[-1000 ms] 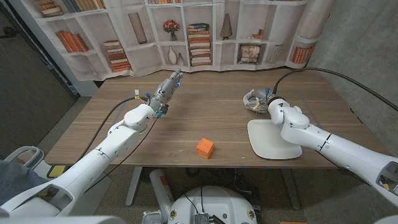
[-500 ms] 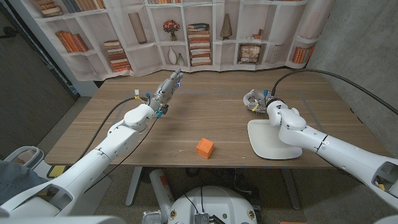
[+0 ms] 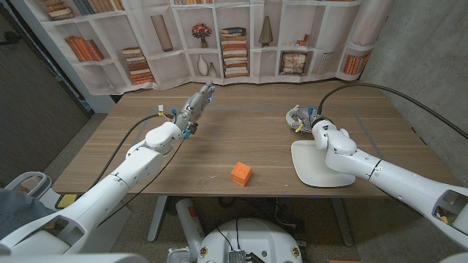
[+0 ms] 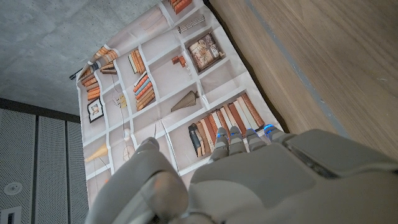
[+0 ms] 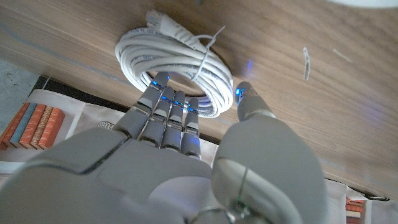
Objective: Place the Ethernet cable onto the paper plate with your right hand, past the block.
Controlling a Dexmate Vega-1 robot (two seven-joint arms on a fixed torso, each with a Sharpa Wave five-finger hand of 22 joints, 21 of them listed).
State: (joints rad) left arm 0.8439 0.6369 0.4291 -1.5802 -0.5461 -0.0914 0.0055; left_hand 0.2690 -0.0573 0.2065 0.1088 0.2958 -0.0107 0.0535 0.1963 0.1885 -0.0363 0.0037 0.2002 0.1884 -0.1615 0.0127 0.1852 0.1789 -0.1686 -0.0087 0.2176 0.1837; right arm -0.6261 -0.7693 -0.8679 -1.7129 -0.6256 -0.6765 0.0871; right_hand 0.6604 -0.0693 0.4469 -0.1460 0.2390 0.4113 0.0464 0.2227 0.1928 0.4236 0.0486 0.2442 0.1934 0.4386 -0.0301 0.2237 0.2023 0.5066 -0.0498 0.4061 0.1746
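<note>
Right hand (image 5: 186, 155) closer to cable (image 5: 171, 62)

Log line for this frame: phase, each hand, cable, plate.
phase: reaching | right hand: open at Ethernet cable, ungrasped | left hand: idle, raised | paper plate: bare | block: table

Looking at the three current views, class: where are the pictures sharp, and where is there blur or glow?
Head view: evenly lit and sharp; orange block casts a soft shadow. Right wrist view: coiled Ethernet cable crisp, right hand soft, blue glow on its fingertips. Left wrist view: left hand blurred, bookshelf backdrop clear.
</note>
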